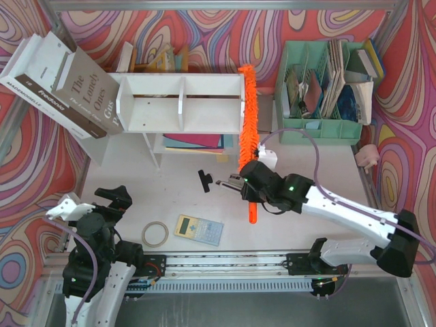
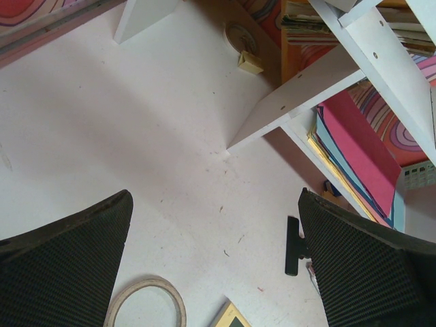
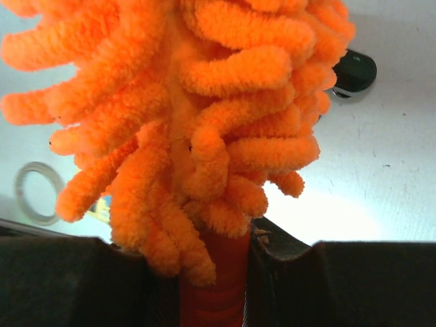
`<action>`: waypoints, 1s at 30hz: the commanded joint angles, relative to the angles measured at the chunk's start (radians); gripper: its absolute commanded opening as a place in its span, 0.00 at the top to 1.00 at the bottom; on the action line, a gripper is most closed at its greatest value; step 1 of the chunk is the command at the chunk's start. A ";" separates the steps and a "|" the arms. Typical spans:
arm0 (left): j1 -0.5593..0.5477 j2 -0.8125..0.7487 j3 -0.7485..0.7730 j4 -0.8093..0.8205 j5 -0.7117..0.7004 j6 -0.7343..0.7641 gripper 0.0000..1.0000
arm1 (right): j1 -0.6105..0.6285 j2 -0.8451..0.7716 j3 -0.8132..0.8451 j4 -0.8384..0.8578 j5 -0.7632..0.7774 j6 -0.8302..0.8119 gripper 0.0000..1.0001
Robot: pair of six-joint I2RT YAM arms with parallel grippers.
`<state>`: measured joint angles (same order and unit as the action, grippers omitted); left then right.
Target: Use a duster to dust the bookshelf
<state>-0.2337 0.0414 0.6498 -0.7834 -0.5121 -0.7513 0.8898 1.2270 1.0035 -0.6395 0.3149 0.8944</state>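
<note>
The white bookshelf (image 1: 180, 102) stands at the back centre of the table; its lower tier shows in the left wrist view (image 2: 300, 88). The orange fluffy duster (image 1: 247, 112) stands along the shelf's right end, its thin handle pointing toward the near edge. My right gripper (image 1: 253, 184) is shut on the duster's handle just below the fluff, which fills the right wrist view (image 3: 197, 116). My left gripper (image 1: 102, 201) is open and empty, high over the table at the near left, its fingers (image 2: 65, 266) far apart.
Two large books (image 1: 65, 88) lean on the shelf's left end. A mint-green file organizer (image 1: 327, 88) stands at the back right. A tape ring (image 1: 155, 234), a calculator (image 1: 199, 229), a black clip (image 1: 204, 180) and a stapler (image 1: 231, 182) lie on the table.
</note>
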 commanded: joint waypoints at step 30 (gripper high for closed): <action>0.007 -0.001 -0.014 0.015 0.007 0.007 0.01 | 0.004 -0.094 -0.015 0.124 0.038 -0.069 1.00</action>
<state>-0.2337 0.0410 0.6495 -0.7834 -0.5121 -0.7513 0.8898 1.2423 0.9024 -0.5674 0.2733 0.9226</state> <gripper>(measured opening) 0.985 0.339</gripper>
